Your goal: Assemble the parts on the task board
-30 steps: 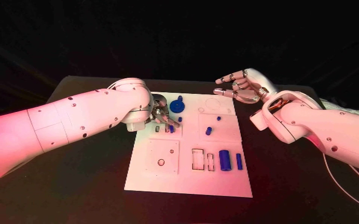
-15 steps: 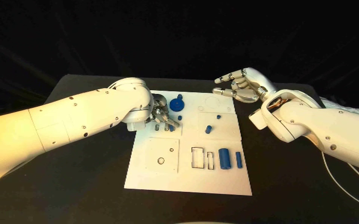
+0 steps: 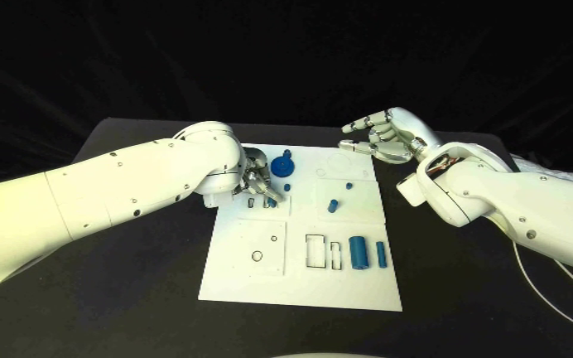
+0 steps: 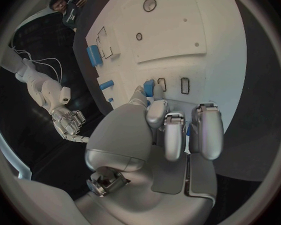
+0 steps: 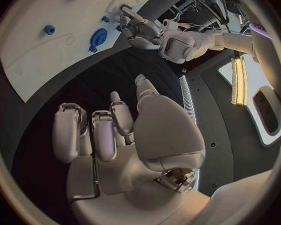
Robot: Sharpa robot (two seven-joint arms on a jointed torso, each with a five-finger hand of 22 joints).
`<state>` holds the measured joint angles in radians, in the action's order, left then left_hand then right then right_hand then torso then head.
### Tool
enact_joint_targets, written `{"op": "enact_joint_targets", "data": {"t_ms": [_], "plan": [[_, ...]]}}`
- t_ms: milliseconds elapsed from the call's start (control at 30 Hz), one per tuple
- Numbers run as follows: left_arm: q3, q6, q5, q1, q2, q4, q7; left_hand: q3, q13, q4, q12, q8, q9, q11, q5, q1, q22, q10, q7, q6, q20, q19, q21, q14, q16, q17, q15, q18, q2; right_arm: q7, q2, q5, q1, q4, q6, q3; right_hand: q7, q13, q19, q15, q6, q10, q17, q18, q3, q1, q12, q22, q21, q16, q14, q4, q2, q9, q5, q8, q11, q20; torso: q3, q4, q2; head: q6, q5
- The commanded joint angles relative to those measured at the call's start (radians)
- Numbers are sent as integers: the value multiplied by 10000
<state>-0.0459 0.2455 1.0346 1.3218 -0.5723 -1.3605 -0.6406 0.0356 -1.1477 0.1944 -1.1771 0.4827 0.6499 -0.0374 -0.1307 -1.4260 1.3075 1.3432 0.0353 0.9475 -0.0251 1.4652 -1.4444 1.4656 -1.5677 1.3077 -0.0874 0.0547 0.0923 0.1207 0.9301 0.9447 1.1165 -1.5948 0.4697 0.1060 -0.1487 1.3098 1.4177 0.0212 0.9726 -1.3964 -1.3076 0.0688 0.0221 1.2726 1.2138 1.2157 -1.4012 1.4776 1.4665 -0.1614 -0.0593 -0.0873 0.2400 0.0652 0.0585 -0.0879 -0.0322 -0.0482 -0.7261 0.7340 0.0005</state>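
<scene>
The white task board (image 3: 299, 279) lies in the middle of the table. My left hand (image 3: 257, 182) is low over its far left section and pinches a small blue part (image 4: 149, 88) between thumb and finger, beside narrow slots (image 4: 184, 85). A blue gear (image 3: 283, 167) stands just right of that hand. Two small blue pegs (image 3: 333, 205) lie mid-board, and two blue cylinders (image 3: 358, 254) lie lower right. My right hand (image 3: 382, 138) hovers off the board's far right corner, fingers loosely apart with nothing in them.
The black table (image 3: 143, 292) extends on both sides of the board. Rectangular cut-outs (image 3: 315, 252) and a round hole (image 3: 257, 257) mark the board's near half. In the right wrist view the gear (image 5: 98, 36) and my left hand (image 5: 140, 32) lie beyond my right hand's fingers.
My left hand has shifted only slightly over the slots with the small blue part still at its fingertips. The right hand has stayed nearly still.
</scene>
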Motion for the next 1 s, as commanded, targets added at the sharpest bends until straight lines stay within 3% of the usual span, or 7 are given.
{"op": "enact_joint_targets", "data": {"t_ms": [33,67,133,267,300,767,1000], "plan": [[-33,-122,-295,-40,-4,-17,46,-2787,59,-306,151,-102,220,147,-39,-80,419,16,109,69,-114,8,-24,1052,-31,2631,95,-97,-593,14,-16,90,-13,5,-121,2,24,290,-61,-38,30,43,-871,21,76,-80,-56,-5,48,-31,656,5,51,-9,55,19,7,13,5,0,-2,17,-2],[-33,-163,-374,-40,-20,-33,57,-4407,82,-334,199,-132,367,190,-79,191,437,68,134,71,-62,-6,-20,1052,-31,2631,89,-51,-1307,14,-18,89,-15,8,-123,2,24,290,-61,-38,30,43,-871,21,76,-80,-56,-5,48,-31,656,5,51,-9,55,19,7,13,5,0,-2,17,-2],[-31,-207,-458,-40,-42,-55,65,-5297,59,-403,182,-52,546,142,-38,635,442,68,173,62,-62,-6,-10,1052,-31,2631,12,-68,-1657,15,-22,86,-18,12,-127,2,24,290,-61,-38,30,43,-871,21,76,-80,-56,-5,48,-31,656,5,51,-9,55,19,7,13,7,0,-3,32,-8],[-24,-312,-617,-41,-121,-127,77,-5741,57,-547,182,-17,642,130,-40,785,444,72,117,34,-39,-7,-4,1052,-31,2631,45,-60,-1825,17,-30,74,-27,24,-139,2,24,290,-61,-38,30,43,-871,21,76,-80,-56,-5,48,-31,656,5,51,-9,55,19,7,13,10,-2,-3,36,-15],[-20,-346,-637,-41,-149,-154,79,-6325,53,-741,182,47,806,132,-19,1144,451,87,115,13,-46,-8,7,1052,-31,2631,51,-58,-2003,18,-33,72,-30,27,-143,2,24,290,-61,-38,30,43,-871,21,76,-80,-56,-5,48,-31,656,5,51,-9,55,19,7,13,10,-2,-4,42,-12],[40,-1220,-552,-36,-702,-688,146,-6750,-99,-965,28,131,974,109,2,1467,508,200,107,36,-39,21,-12,1052,-31,2631,46,-66,-2137,90,-29,-42,-48,45,-101,2,26,270,-69,-37,36,53,-863,25,129,-117,-78,-29,64,-41,655,-31,98,-14,55,21,6,14,25,-37,7,44,11],[28,-1782,341,-84,-897,-1018,156,-6821,-194,-1022,-73,156,1015,99,11,1526,570,266,95,48,-33,53,-47,1052,-31,2631,40,-79,-2183,118,2,-89,-49,40,-98,2,26,266,-68,-37,36,56,-866,25,151,-129,-82,-30,66,-41,656,-41,105,-16,33,21,5,14,30,-59,15,68,32]]}}
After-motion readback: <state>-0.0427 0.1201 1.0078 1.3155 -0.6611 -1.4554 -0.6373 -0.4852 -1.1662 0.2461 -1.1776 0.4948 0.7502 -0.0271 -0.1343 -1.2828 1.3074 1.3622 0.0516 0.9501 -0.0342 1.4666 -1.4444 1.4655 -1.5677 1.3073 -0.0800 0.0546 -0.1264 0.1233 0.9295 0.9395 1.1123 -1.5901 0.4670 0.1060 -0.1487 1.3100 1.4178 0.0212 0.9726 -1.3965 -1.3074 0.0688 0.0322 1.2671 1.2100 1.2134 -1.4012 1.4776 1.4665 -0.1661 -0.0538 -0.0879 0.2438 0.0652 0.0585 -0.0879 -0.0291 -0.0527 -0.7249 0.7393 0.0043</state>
